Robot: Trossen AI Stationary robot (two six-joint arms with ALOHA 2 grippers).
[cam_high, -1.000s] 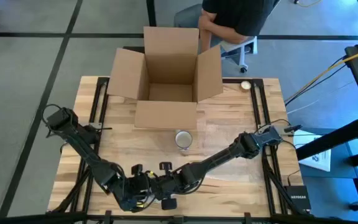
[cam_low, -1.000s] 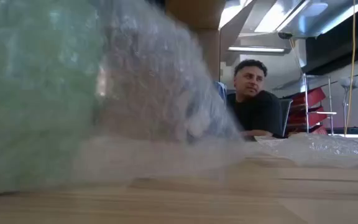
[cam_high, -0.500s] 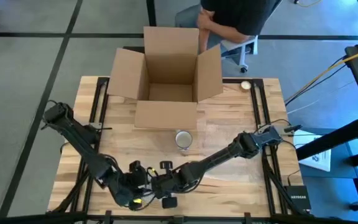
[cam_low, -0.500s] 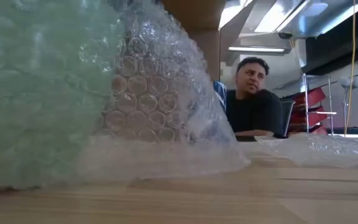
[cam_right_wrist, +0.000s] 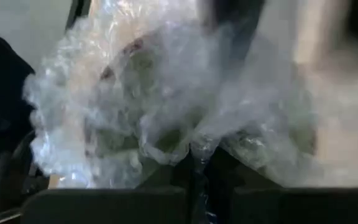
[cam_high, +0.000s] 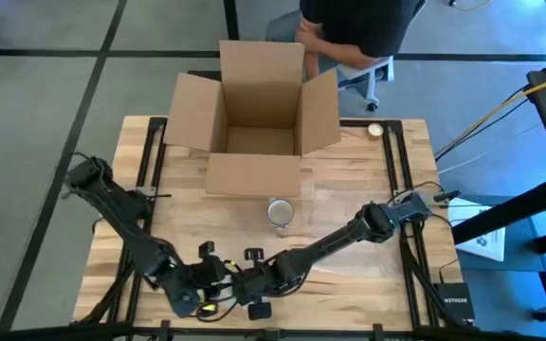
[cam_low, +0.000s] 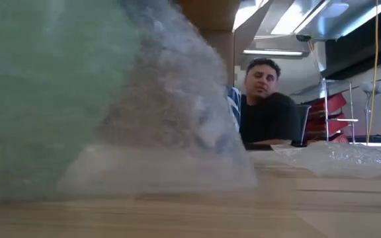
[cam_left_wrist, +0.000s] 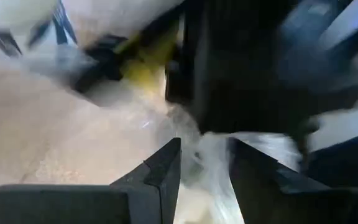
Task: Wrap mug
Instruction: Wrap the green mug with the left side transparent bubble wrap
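**Asker:** What has just changed?

**Me:** The bubble wrap (cam_low: 78, 99) is on the move. In the low view it fills the left of the scene as a pale green-white heap. A moment ago its bubbles were crisp; now it is smeared, and its foot on the right has drawn in a little. From above, my left claw (cam_high: 192, 292) has slid slightly leftward along the near edge of the surface (cam_high: 349, 189), away from my right claw (cam_high: 245, 284).

**Asker:** Are you holding it?

**Me:** My right claw is clenched on a twisted fold of the wrap. A strand runs through my left claw, but I cannot tell whether it bites or merely straddles it.

**Asker:** And the mug?

**Me:** The mug (cam_high: 280, 212) is inside the bubble wrap at the near edge of the surface, at my claws. The open cardboard box has not shifted.

**Asker:** So what does that mean?

**Me:** I judge I am tugging the sheet between my claws. Wrapping is under way; the sheet is already around the mug.
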